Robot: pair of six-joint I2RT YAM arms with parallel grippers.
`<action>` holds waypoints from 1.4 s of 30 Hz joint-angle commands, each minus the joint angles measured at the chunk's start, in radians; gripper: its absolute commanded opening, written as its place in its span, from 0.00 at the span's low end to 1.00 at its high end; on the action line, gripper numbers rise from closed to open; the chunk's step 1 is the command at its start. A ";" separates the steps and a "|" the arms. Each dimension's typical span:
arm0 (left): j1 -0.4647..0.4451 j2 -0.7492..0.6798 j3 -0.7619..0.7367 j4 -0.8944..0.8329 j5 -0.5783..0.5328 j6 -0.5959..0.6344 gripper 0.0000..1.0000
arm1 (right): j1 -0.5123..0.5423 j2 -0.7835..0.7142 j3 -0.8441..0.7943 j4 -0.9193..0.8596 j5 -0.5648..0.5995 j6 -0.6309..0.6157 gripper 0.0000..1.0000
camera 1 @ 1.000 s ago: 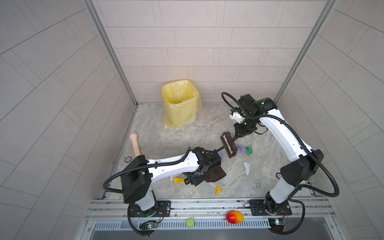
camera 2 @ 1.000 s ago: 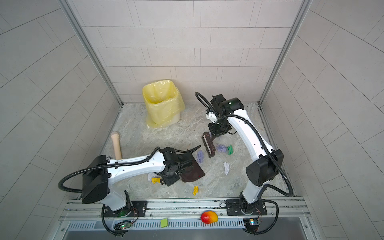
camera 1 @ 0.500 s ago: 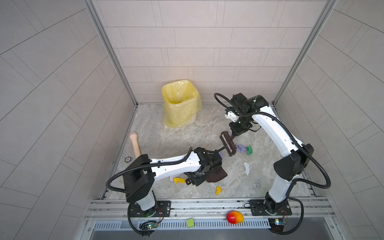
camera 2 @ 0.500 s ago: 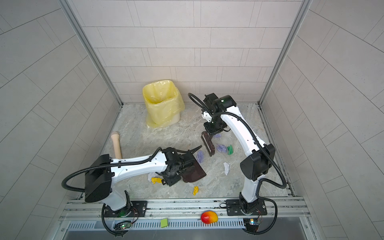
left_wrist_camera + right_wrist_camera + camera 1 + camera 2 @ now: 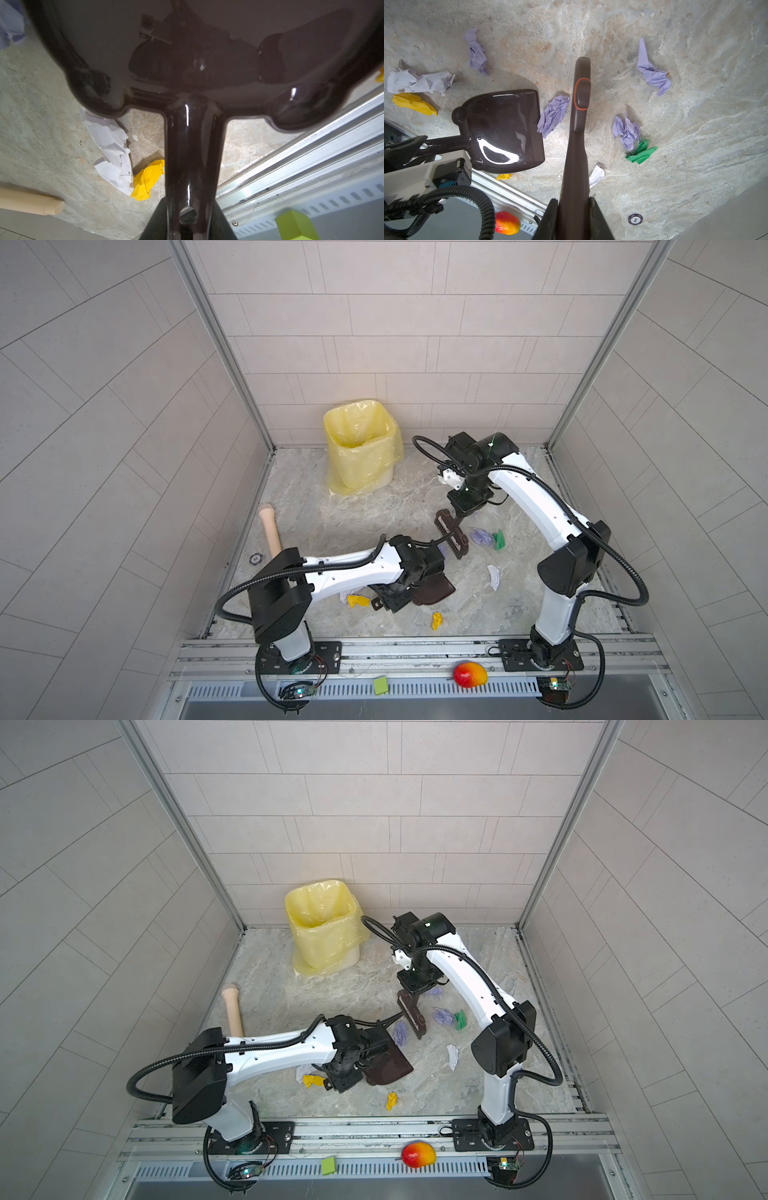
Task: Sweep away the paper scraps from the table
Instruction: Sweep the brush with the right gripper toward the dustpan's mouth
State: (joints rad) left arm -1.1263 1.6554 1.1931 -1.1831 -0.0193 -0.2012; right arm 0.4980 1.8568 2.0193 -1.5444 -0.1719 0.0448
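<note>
Fingers (image 5: 550,222) of the right gripper (image 5: 574,220) are clamped on the handle of the brush (image 5: 579,124), whose head is down by the table (image 5: 695,145). The left gripper (image 5: 188,226) is likewise closed tight round the handle of the dustpan (image 5: 504,128). Just beside the bristles, one lavender scrap (image 5: 553,115) lies between the brush and the pan's open lip, touching that lip.

That is the piece to take now, I judge. Draw the brush sideways toward the pan in a short, low stroke. Keep the bristles on the marble so the paper cannot slip under. Meanwhile the left arm should hold the lip pressed flat and not back away. The lavender-and-green pair on the brush's far side needs a separate stroke, begun beyond them.

Counted across the views, the paper scraps (image 5: 627,131) come to nine: four lavender, two white, two yellow and one green bit (image 5: 641,152). The white wad (image 5: 419,82) beside a yellow bit (image 5: 414,102) shows a lavender edge, so it may be two pieces pressed together. All lie on the table, none in the pan.

Further out there is one bin (image 5: 359,448) lined in yellow by the back wall, one wooden roller (image 5: 272,535) and two poker chips (image 5: 634,219). Off the table, on the front rail, sit one mango (image 5: 469,674) and one lime-green note (image 5: 380,685).
</note>
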 commanded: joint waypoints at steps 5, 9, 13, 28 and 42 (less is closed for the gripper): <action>-0.001 0.009 0.008 -0.016 -0.003 0.002 0.00 | 0.020 -0.002 0.019 -0.033 -0.052 -0.005 0.00; -0.001 0.008 0.008 -0.016 -0.004 0.002 0.00 | 0.037 -0.016 -0.005 -0.028 -0.094 -0.002 0.00; 0.000 0.009 0.008 -0.017 -0.004 0.002 0.00 | 0.054 -0.022 -0.010 -0.037 -0.145 0.002 0.00; 0.000 -0.008 0.004 -0.010 -0.022 -0.015 0.00 | 0.096 -0.127 -0.054 -0.031 -0.319 0.031 0.00; 0.000 -0.162 -0.026 0.077 -0.115 -0.095 0.00 | -0.114 -0.297 -0.097 -0.032 -0.254 0.026 0.00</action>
State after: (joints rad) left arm -1.1271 1.5467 1.1751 -1.1347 -0.0795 -0.2600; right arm 0.4004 1.6283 1.9179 -1.5635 -0.4183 0.0761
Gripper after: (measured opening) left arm 0.305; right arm 0.246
